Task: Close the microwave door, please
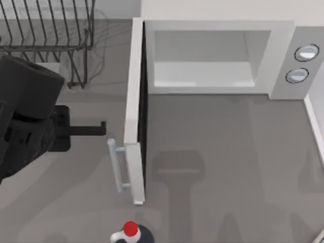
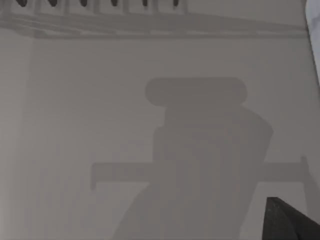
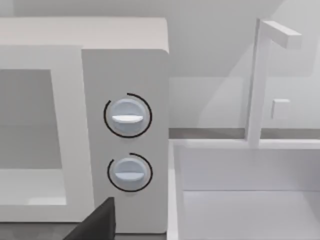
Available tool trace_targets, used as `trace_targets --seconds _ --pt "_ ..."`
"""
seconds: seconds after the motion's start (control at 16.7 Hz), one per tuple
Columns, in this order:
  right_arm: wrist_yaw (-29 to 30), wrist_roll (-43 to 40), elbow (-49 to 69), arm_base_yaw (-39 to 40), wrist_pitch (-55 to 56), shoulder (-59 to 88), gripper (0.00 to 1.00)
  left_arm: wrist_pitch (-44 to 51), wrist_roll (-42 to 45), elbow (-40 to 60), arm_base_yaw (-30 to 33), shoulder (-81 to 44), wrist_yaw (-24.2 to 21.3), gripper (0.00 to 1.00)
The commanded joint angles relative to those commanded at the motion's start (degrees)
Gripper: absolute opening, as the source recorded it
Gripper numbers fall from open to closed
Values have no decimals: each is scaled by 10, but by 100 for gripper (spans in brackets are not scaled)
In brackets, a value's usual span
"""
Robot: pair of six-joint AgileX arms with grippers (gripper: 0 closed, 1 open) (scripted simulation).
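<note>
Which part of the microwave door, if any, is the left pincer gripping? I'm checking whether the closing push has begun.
Nothing is held. The left pincer sits apart from the open microwave door, short of its handle.

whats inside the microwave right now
The microwave stands with its door swung wide open. The visible part of the pale cavity holds nothing. The front frame covers its near floor and ceiling, so those cannot be checked.
</note>
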State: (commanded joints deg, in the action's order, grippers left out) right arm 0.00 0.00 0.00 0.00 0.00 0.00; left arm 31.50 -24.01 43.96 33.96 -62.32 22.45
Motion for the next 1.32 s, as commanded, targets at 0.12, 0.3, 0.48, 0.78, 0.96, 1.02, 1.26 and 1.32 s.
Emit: trace_targets --seconds 0.12,0.3,0.48,0.78,0.96,1.02,1.26,1.32 --pt "0 0 0 0 0 0 100 -32 0 -24 0 -12 0 0" --pt "0 0 0 0 0 0 100 -122 0 -79 -1 -40 0 0" --pt "0 0 0 0 0 0 100 -219 2 -140 -3 -67 -2 0" --pt "0 0 0 0 0 0 100 -269 3 -183 -5 -84 -3 0" --pt "0 0 0 0 0 0 100 -265 1 -171 7 -77 -4 0" --pt "0 0 0 0 0 0 100 -263 -5 -165 14 -85 1 0" --pt "0 0 0 0 0 0 100 -245 -69 -104 87 -162 45 0" --pt "0 0 0 0 0 0 100 -239 -88 -86 109 -183 59 0"
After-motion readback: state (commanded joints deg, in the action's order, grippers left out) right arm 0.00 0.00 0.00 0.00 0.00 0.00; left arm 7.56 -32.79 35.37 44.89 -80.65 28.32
